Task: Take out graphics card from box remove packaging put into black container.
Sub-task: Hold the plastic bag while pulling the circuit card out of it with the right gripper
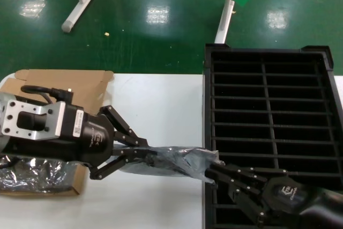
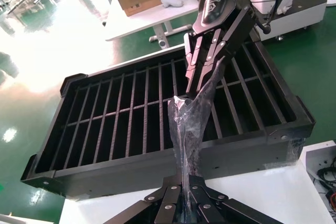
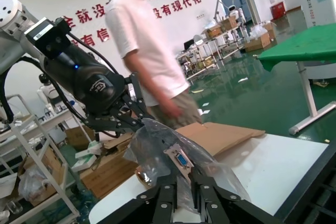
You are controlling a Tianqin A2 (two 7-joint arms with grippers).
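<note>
The left tool (image 1: 151, 156) is clamped on one end of the packaging (image 1: 177, 160), and the right tool (image 1: 210, 174) is closing on the opposite end, so the crinkly bag hangs stretched between the two above the desk (image 1: 155, 105), touching both sets of fingers. Inside the bag sits the graphics card (image 3: 181, 162); in the right wrist view its silver bracket with the blue port shows through the plastic just beyond the right tool's fingertips, and the card is off the desk and not in any slot. In the left wrist view the bag (image 2: 188, 129) runs as a narrow twisted strip from the left tool's closed fingers (image 2: 173, 203) straight out to the right tool (image 2: 197, 92), which comes in over the crate. The black container (image 1: 268, 127) lies just past the right tool's end of the bag, with the right tool and its arm above its near corner; its ribbed slots hold nothing that can be seen. Behind the left tool, on its wrist side, the box (image 1: 64, 87) rests on the desk with a flap folded out, and more crinkled plastic (image 1: 32, 172) lies along its near edge. Beyond the desk is green floor (image 1: 161, 25) with white stand legs (image 1: 83, 1). In the right wrist view a person in a white shirt (image 3: 149, 45) stands behind the left arm.
</note>
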